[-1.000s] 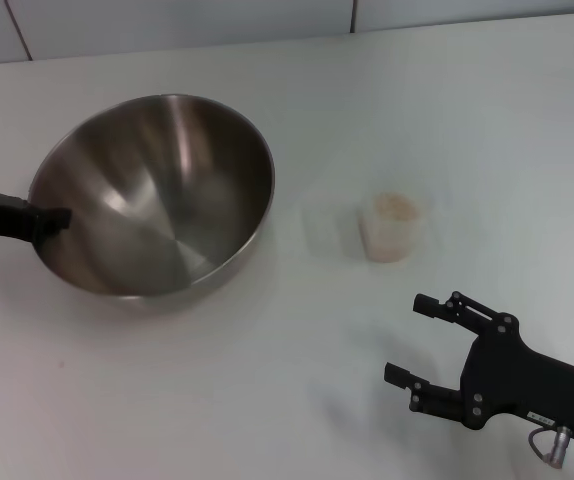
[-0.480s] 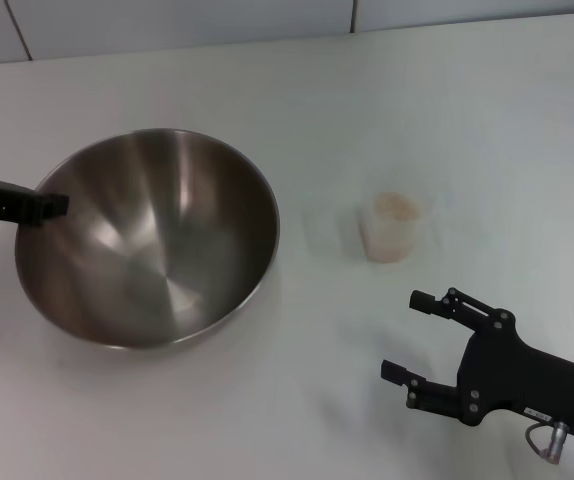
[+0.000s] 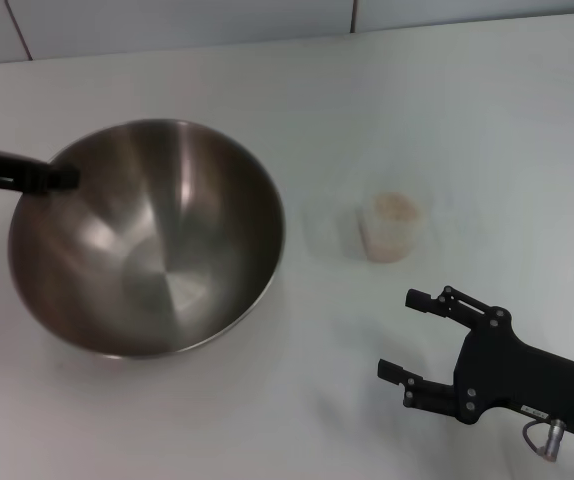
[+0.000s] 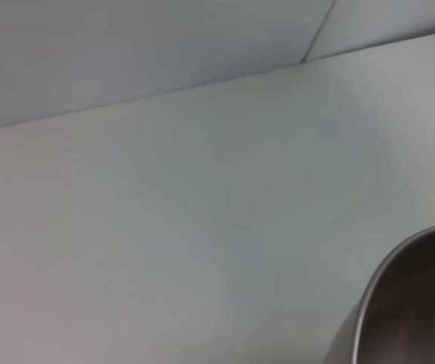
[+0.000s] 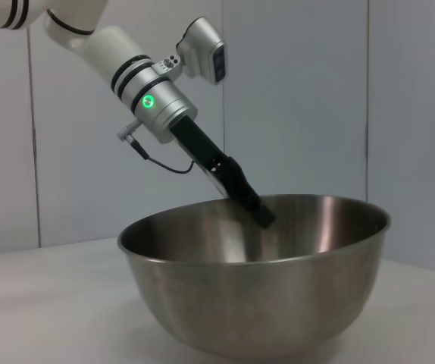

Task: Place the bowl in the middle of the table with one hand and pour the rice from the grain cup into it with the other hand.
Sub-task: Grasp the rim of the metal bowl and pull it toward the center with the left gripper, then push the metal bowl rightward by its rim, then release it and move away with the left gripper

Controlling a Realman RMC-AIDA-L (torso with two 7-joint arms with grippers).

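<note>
The shiny steel bowl [image 3: 147, 240] is at the left of the white table [image 3: 447, 110]. My left gripper [image 3: 62, 178] is shut on its far left rim; the right wrist view shows a black finger [image 5: 251, 203] reaching inside the bowl [image 5: 263, 303]. I cannot tell whether the bowl touches the table. The left wrist view shows only its rim [image 4: 411, 303]. The clear grain cup [image 3: 392, 228] stands upright right of the bowl, with pale rice [image 3: 395, 206] inside. My right gripper [image 3: 400, 334] is open and empty, in front of and right of the cup.
A wall with panel seams [image 3: 167, 20] runs along the table's far edge. Bare tabletop lies between the bowl and the cup and in front of the bowl.
The bowl, held by my left gripper, has come nearer and looks larger. The right gripper has barely moved. The cup has not moved.
</note>
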